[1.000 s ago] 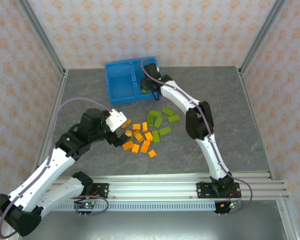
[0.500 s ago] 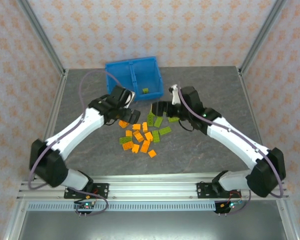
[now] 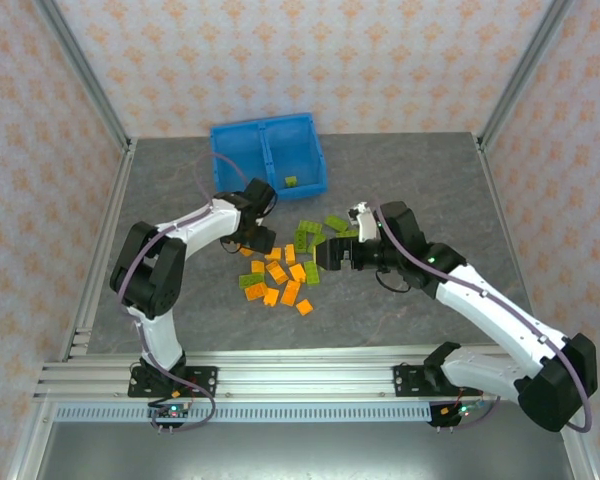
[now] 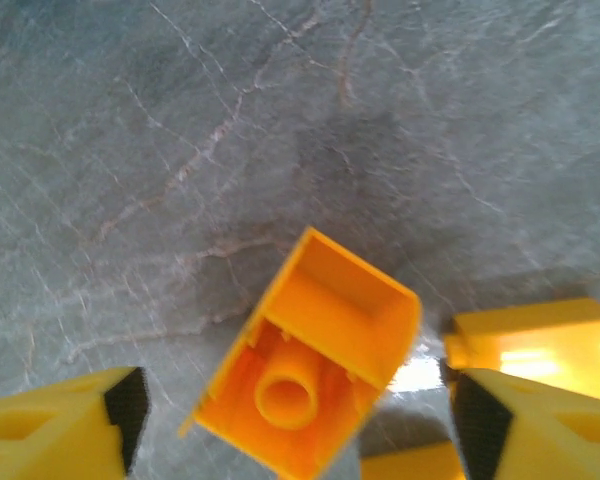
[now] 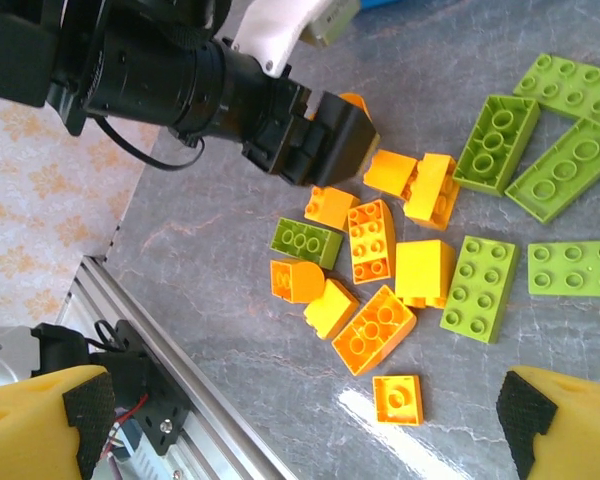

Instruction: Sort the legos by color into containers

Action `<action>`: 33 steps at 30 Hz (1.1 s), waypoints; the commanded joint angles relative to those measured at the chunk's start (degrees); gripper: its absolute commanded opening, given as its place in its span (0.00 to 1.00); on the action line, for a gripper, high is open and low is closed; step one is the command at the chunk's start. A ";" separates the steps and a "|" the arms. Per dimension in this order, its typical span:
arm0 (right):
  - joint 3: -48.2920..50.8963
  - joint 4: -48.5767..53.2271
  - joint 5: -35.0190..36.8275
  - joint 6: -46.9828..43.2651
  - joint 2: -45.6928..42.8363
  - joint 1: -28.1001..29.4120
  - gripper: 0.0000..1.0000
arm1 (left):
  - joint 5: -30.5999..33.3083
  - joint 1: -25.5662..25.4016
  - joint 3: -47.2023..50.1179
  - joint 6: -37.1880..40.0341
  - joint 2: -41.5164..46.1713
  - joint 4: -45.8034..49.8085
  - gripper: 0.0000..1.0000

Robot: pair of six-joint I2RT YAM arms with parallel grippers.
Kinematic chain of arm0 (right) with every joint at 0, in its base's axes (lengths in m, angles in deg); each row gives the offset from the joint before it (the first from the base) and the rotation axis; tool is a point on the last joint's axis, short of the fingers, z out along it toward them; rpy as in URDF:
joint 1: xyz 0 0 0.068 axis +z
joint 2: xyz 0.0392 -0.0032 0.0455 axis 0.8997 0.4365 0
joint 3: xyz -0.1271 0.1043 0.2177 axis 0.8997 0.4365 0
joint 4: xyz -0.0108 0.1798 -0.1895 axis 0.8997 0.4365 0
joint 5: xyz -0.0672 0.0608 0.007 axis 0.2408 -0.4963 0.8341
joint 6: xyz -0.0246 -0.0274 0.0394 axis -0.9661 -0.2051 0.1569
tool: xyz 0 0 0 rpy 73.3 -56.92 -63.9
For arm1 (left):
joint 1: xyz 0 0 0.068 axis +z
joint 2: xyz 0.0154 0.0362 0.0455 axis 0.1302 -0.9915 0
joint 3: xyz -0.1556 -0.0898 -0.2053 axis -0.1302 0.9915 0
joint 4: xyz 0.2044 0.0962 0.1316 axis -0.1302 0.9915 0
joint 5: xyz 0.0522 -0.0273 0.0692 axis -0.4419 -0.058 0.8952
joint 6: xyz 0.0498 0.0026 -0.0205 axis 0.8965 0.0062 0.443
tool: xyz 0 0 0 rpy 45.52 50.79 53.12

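Left jaws: spread wide, gripping nothing, straddling an overturned bright orange plastic brick (image 4: 315, 365) on the grey marbled surface (image 4: 180, 150)
Right jaws: wide apart, empty, above the pile's right edge
Just changed: left lowered, right rose and moved from the shallow blue plastic bin (image 3: 242, 165) to the loose orange and lime-green legos (image 3: 285, 275); one green brick (image 3: 292, 181) lying in its right compartment
Meaning: probably an orange pick next, most sorting undone
Left wrist view adds: brick's hollow underside, unreadable from above
Top view adds: bin and its contents
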 commanded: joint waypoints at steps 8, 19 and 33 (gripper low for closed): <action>-2.01 -0.33 3.89 2.33 0.53 0.33 1.00 | -1.96 1.91 -0.01 -0.40 -2.14 -3.27 0.48; -3.92 -0.83 7.33 5.32 -0.31 0.30 1.00 | -1.77 2.13 -0.79 -4.83 8.40 -5.68 0.28; -5.55 2.27 14.77 6.01 -4.91 0.29 1.00 | 10.55 9.76 -36.32 -6.95 -9.00 -0.30 0.28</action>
